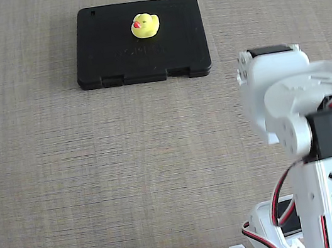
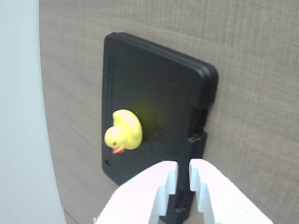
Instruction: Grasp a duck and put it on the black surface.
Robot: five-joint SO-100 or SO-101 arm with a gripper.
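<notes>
A: Duck's place?

B: Rubber duck [image 1: 146,25] sits on the black slab [image 1: 103,52], upright. In the fixed view it is nearer the slab's far long edge, a little right of the middle, beak to the left. The wrist view [image 2: 124,130] lies on its side; there the duck is close to the slab's [image 2: 159,88] left edge, beak pointing down-left.

A: The slab itself?

B: Flat on the wood-grain table [image 1: 67,179], toward the table's far edge in the fixed view. Notches run along its near long edge. Rounded corners, matte.

A: Gripper?

B: White gripper [image 2: 183,171] enters the wrist view from the bottom edge. The two fingers stand nearly together, only a narrow slit between them, nothing in it. The tips overlap the slab's notched edge in that view, apart from the duck. They do not touch the slab.

A: Arm?

B: In the fixed view the white arm [image 1: 298,114] fills the lower right corner, well apart from the slab. Gripper tips not visible there.
</notes>
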